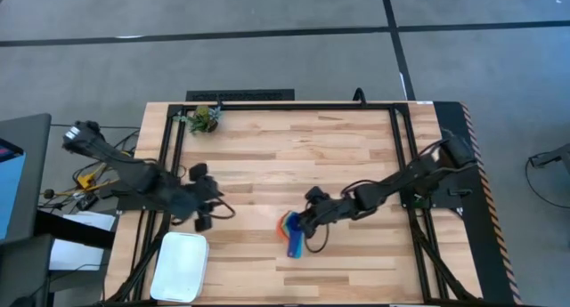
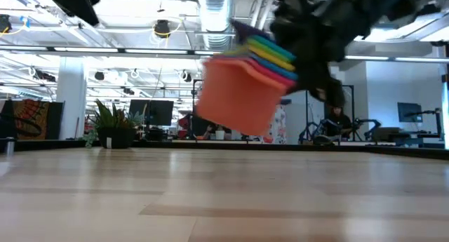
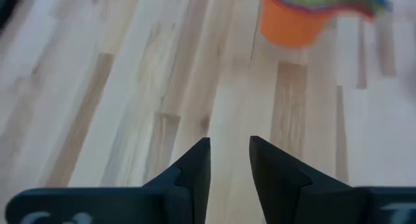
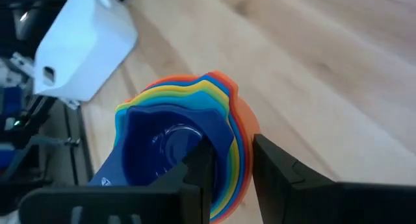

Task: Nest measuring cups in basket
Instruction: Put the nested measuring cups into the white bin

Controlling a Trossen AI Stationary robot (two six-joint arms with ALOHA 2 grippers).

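Observation:
The measuring cups are nested into one stack, orange outermost and dark blue innermost. The stack also shows in the high view, the low view and the left wrist view. My right gripper is shut on the stack over the table's near middle. The white basket sits at the table's near left corner. My left gripper hovers nearly closed just beyond the basket's far right corner, touching nothing. My right gripper holds the nested stack by its rim on the side nearest the wrist. One finger is inside the dark blue innermost cup and the other finger is outside the orange wall. The stack is lifted clear of the table and tilted.
A small green plant-like clump lies near the table's far left corner. A black frame rail runs along the far edge and down both sides. Bare wood lies between the stack and the basket.

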